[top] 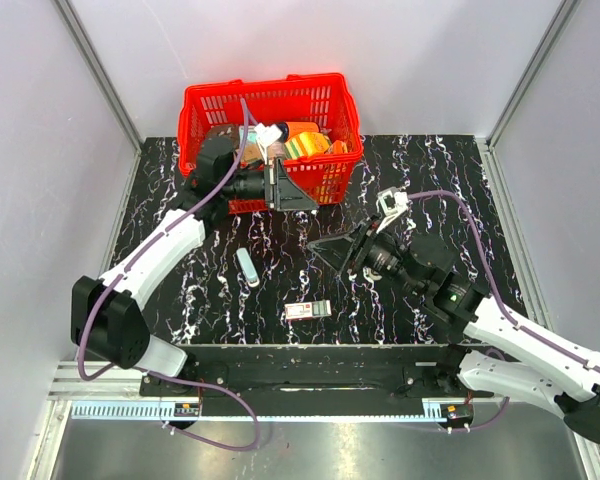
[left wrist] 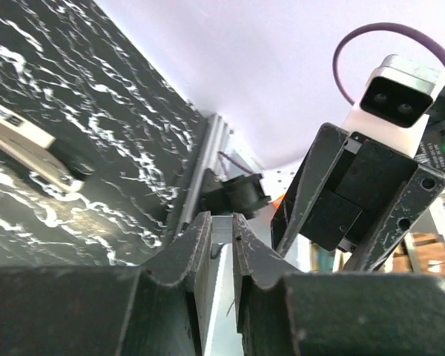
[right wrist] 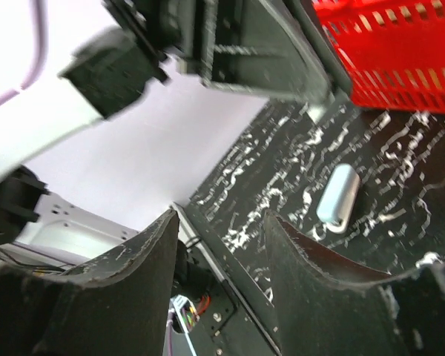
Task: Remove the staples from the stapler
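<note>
1. Top external view: the stapler (top: 247,267) lies flat on the black marbled table (top: 420,160), near the middle and in front of the red basket (top: 270,110). Its long axis runs roughly near to far, with the far end leaning a little left. No separate bar of staples shows, so I judge they are still inside it. The left gripper (top: 292,190) hangs at the basket's front wall, on the far side of the stapler. The right gripper (top: 325,250) points leftward, just to the stapler's right. The right one looks slightly nearer, and its reach would cross the stapler's width rather than run along it. A small printed box (top: 308,311) lies closer to the arm bases and is not the target.

2. Left wrist view: the left gripper (left wrist: 219,230) has its jaws drawn almost together, with only a slit between them and nothing held. The stapler (left wrist: 26,141) is out of this view. This arm would have to swing round to meet it.

3. Right wrist view: the right gripper (right wrist: 222,230) stands moderately parted and empty. The stapler (right wrist: 337,196) rests on the table beyond the right-hand finger (right wrist: 319,274). It is outside the gap and lying at a slant, with the basket (right wrist: 400,52) behind it. A sideways shift would bring it between the jaws.
</note>
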